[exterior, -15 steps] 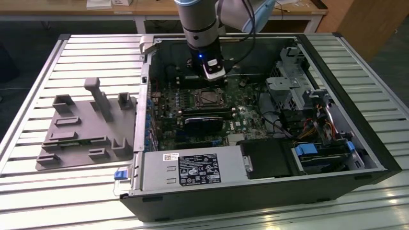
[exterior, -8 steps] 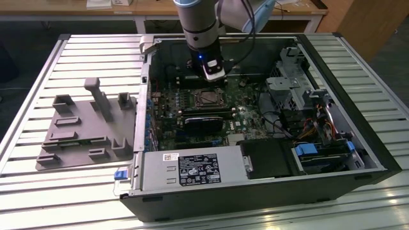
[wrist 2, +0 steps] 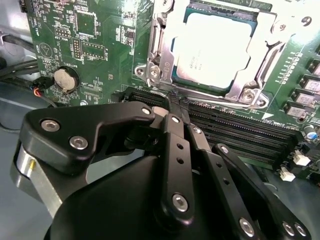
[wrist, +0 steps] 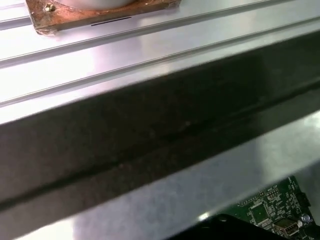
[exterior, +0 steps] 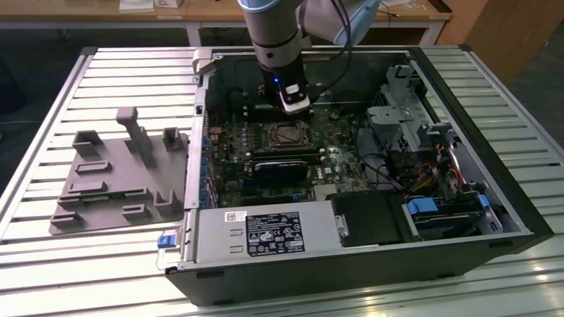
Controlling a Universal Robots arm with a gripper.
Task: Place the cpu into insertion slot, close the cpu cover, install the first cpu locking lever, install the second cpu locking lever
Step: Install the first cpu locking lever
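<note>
Pressed together at their tips, the jaws carry nothing I can make out. In the second wrist view their black fingers [wrist 2: 174, 150] meet just over the long black memory slots [wrist 2: 235, 131], close beside the socket. Beyond them the cpu [wrist 2: 212, 47] lies flat in the insertion slot [wrist 2: 200, 84], its silver-grey top showing through the window of the cpu cover [wrist 2: 161, 50], which lies down around it. Whether the locking levers are latched I cannot tell. A round coin battery [wrist 2: 65, 79] sits on the green board [wrist 2: 100, 45] to one side.

The exterior view shows the arm [exterior: 273, 33] reaching down into the open computer case [exterior: 520, 218], its head just past the socket's far edge. On the socket's near side lies a black block [exterior: 282, 173], and nearer still a silver power supply [exterior: 260, 232]. The case rests on a slatted metal desk [exterior: 123, 72], with a grey fixture plate [exterior: 119, 178] to the exterior view's left.

The first wrist view looks along the desk slats and a dark case wall [wrist: 150, 130], with a copper-coloured plate [wrist: 75, 12] on the slats.
</note>
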